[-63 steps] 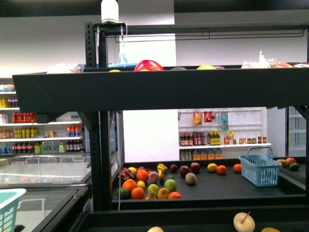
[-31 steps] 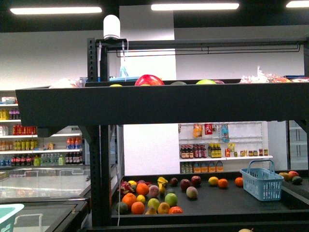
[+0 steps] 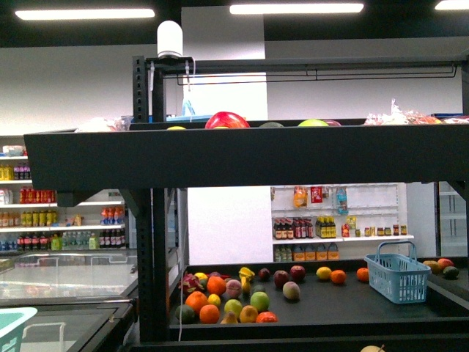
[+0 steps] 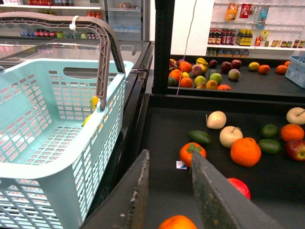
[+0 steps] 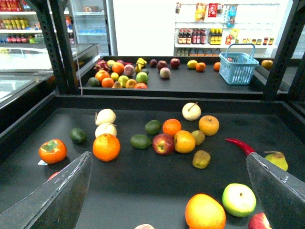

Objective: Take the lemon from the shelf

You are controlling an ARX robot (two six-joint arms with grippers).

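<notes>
The shelf (image 3: 242, 158), a black tiered stand, fills the front view. Its upper tray's tall lip crosses the view, and a lower tray at the back holds a scatter of fruit. A pale-teal basket (image 4: 57, 157) sits just outside the shelf's near tray, off the tray's left lip, with its grey handle raised. A smaller blue basket (image 5: 238, 67) stands on the shelf's back tray, toward its right end.

The right gripper (image 5: 167, 156) hangs above the shelf's near tray with its two fingers spread wide and nothing between them. The left gripper (image 4: 170, 155) hovers over the left part of the same tray, its jaws parted by a narrow gap and also empty.

The lemon (image 5: 198, 137) lies on the floor of the shelf's near tray, around the middle. It is a small yellowish fruit, partly hidden behind a golden-orange fruit (image 5: 184, 141) that it touches. A brownish-yellow fruit (image 5: 201, 159) lies just in front of it. Neither claw touches the lemon.
</notes>
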